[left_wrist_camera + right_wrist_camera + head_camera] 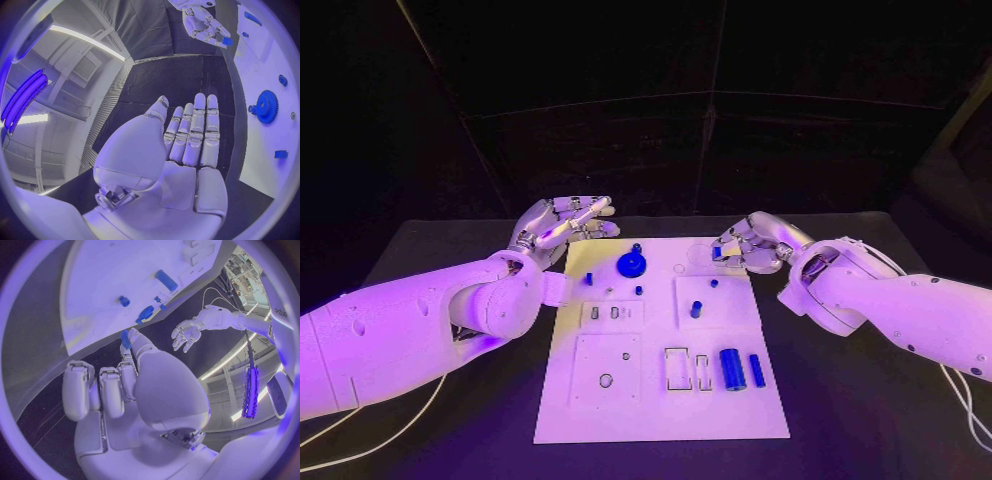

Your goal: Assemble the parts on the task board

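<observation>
The white task board (661, 400) lies in the middle of the table. A blue gear (632, 264) stands near its far edge, and two blue cylinders (733, 369) lie near the right edge. My left hand (564, 225) hovers off the board's far left corner, fingers (199, 130) straight and holding nothing. My right hand (754, 245) is at the far right corner and pinches a small blue part (125, 338) between thumb and fingertip. From the left wrist view the right hand (203, 22) shows that blue part (227, 41) at its fingertips.
Small blue pegs (695, 310) stand mid-board, another (587, 279) left of the gear. Rectangular slots (678, 368) and a round hole (606, 380) lie in the near half. The black table (877, 420) surrounds the board. A white cable (358, 430) runs along the near left.
</observation>
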